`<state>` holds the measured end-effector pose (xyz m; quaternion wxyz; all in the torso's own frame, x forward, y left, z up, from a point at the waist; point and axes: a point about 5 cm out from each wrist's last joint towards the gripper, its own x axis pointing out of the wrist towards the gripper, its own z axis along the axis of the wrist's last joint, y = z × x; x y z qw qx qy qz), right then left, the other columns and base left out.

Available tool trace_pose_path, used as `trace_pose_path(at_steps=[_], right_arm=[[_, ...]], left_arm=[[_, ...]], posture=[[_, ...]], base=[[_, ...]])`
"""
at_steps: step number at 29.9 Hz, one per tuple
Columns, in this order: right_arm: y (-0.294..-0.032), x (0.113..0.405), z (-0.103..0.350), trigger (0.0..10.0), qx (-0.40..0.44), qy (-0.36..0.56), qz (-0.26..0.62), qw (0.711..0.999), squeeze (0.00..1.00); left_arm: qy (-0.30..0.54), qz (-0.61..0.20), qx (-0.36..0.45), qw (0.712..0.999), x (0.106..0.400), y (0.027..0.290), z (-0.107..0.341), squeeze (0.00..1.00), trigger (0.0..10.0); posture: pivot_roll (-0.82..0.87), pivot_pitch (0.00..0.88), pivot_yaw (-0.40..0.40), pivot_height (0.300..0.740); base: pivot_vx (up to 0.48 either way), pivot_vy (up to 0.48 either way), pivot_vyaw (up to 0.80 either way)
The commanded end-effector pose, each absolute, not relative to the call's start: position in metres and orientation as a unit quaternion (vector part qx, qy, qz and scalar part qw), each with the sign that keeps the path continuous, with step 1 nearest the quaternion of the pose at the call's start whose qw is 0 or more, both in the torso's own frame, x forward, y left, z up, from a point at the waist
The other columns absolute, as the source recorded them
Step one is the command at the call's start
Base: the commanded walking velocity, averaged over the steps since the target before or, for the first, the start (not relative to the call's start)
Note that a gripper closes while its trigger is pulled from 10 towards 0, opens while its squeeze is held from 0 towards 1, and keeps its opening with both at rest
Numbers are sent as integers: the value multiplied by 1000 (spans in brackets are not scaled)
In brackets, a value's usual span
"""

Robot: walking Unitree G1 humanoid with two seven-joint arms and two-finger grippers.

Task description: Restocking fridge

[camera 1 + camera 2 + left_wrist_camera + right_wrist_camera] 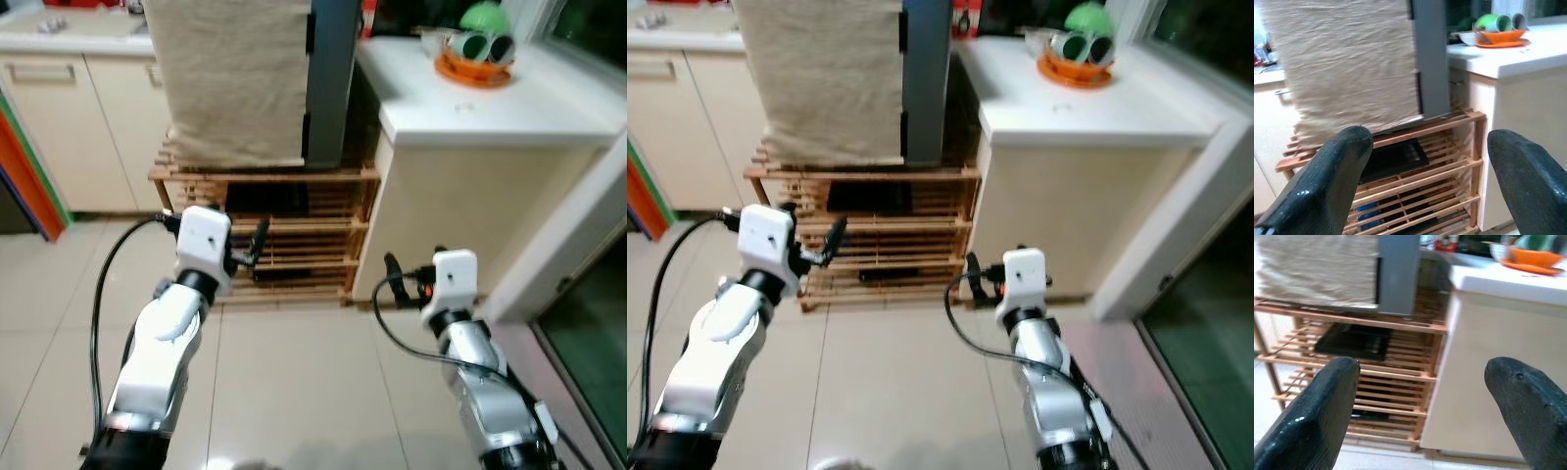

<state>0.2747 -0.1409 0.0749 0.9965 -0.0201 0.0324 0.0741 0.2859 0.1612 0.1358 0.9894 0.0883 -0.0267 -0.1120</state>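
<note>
The small fridge stands on a wooden slatted rack ahead of me, its grey side showing and a beige cloth draped over most of it. Both arms are raised in front of the rack, short of touching it. My left gripper is open and empty, level with the rack's upper shelves; in the left wrist view its fingers are spread wide. My right gripper is also open and empty, nearer the rack's right post and the counter's side; its fingers stand far apart.
A white counter sits right of the fridge with an orange dish and green cups on it. A black tray lies on a rack shelf. Cream cabinets are at the left, a glass door at the right, tiled floor below.
</note>
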Motion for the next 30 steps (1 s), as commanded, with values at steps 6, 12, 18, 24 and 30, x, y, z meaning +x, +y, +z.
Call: trace_pose_path(at_steps=[6,12,18,24,30], right_arm=[[-140,277,77,10000,-23,26,78,996,0],[-140,278,82,10000,-20,9,74,997,0],[-139,278,82,10000,-21,8,76,997,0],[-137,279,82,10000,-22,6,79,997,0],[-136,280,82,10000,-23,7,82,996,0]], left_arm=[[-16,-106,81,991,287,163,132,0,10000],[-17,-106,79,991,287,164,133,0,10000],[-20,-108,86,990,289,163,134,0,10000],[-23,-111,87,990,289,163,135,0,10000],[-20,-112,91,989,288,164,134,0,10000]], posture=[[22,0,-18,740],[19,0,-14,740],[21,0,-13,740],[25,0,-12,740],[30,0,-15,740]], base=[[389,281,0],[391,278,0],[401,186,0],[443,0,0],[443,0,0]])
